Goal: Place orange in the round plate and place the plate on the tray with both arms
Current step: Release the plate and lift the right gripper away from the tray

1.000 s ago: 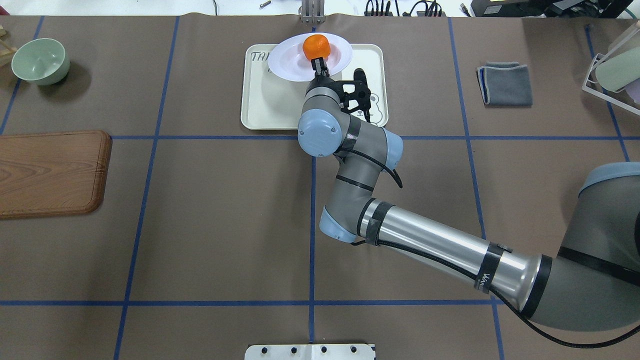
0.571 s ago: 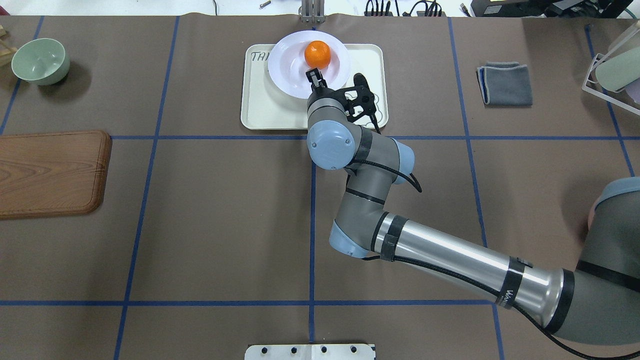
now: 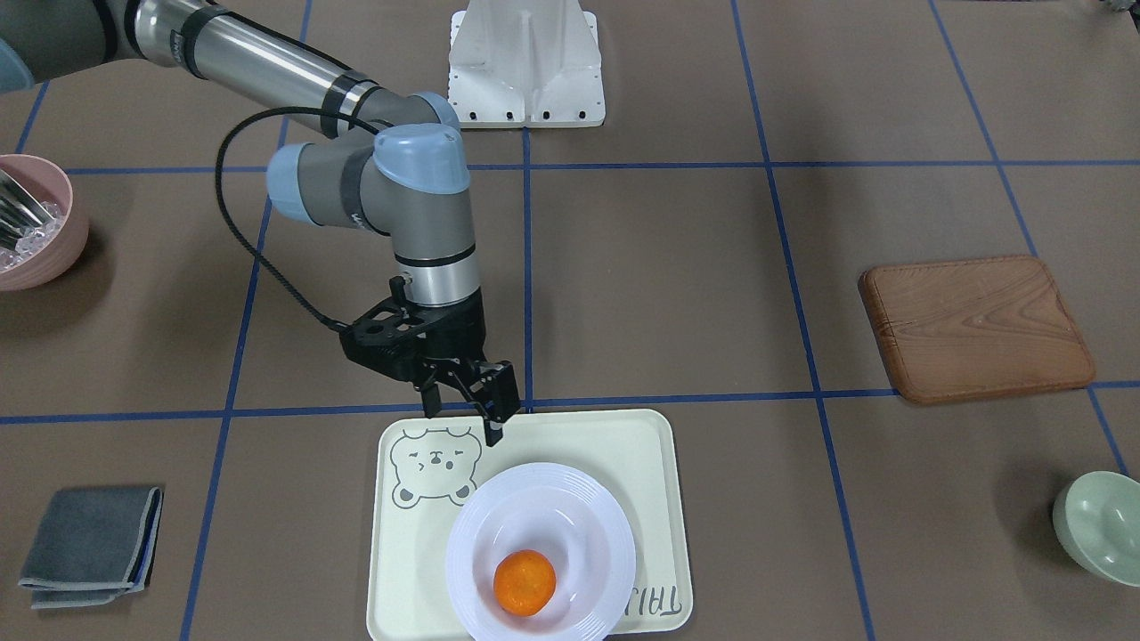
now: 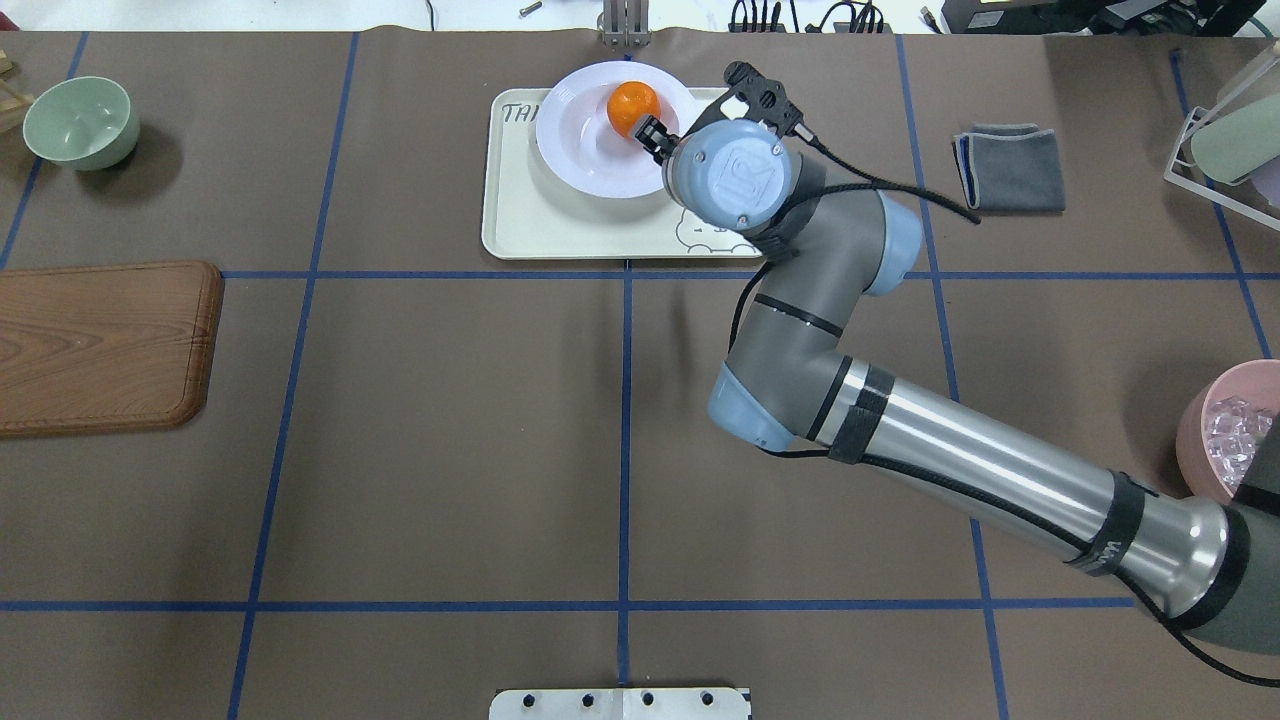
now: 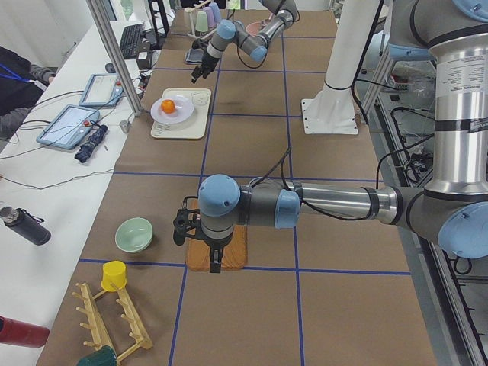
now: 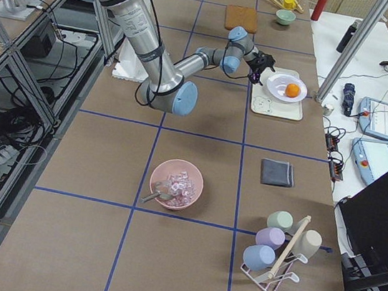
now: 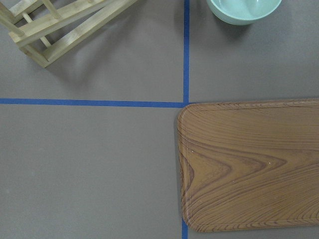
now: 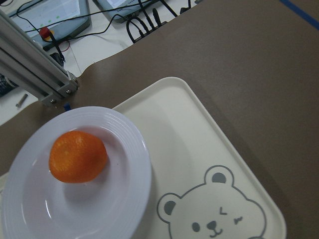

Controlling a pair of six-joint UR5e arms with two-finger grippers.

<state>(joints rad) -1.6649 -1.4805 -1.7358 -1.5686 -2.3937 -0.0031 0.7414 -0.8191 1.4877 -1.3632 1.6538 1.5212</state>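
Note:
The orange [image 3: 525,582] lies in the sunken centre of the white round plate [image 3: 552,507]. The plate rests flat on the far half of the cream tray [image 3: 623,463]. My right gripper [image 3: 463,418] hangs open above the tray's near edge by the bear drawing, clear of the plate, holding nothing. From overhead, its fingertips [image 4: 652,135] show beside the orange [image 4: 633,108]. The right wrist view looks down on the orange [image 8: 78,156], plate [image 8: 99,209] and tray [image 8: 199,149]. My left gripper [image 5: 210,255] hovers over the wooden board; I cannot tell whether it is open or closed.
A brown wooden board [image 4: 100,345] and a pale green bowl [image 4: 80,120] sit on the left. On the right are a folded grey cloth [image 4: 1010,165], a pink bowl [image 4: 1230,430] and a cup rack [image 4: 1215,130]. A wooden rack [image 7: 50,30] is near the board.
The plate, held by its rim and raised a second ago, now lies flat on the tray. My right gripper has let go, pulled back toward the robot and swung right.

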